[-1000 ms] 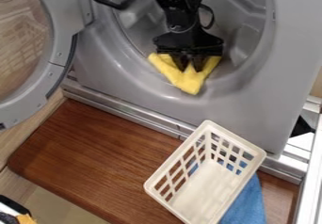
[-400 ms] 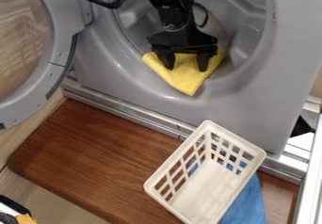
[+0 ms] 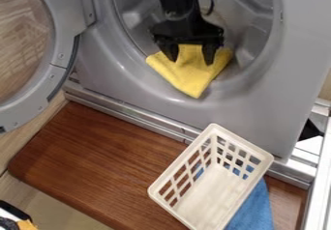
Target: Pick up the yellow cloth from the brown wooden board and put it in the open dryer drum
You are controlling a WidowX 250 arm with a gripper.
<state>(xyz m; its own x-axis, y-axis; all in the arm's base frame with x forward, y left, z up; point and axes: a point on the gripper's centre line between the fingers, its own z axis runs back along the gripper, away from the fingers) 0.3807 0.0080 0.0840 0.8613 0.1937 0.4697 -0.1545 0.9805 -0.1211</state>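
- camera view: the black gripper (image 3: 191, 55) is positioned at the far side of the scene, at the mouth of the round drum opening (image 3: 260, 33), with its fingertips directed toward the near side.
- end effector state: open; the two fingers are spread well apart, and nothing is clamped between them.
- the yellow cloth (image 3: 194, 79) is draped over the near lip of the opening, with one corner directed to the near side. its far part is overlapped by the fingers; whether it is touched cannot be told.
- the round door (image 3: 63, 26) is swung open at the left.
- a brown wooden board (image 3: 90, 161) is located on the near side of the grey machine front (image 3: 246, 118).
- a white basket (image 3: 210, 190) is placed at the near right, over the board. a blue cloth (image 3: 259, 209) is seen beside it and through its slots.
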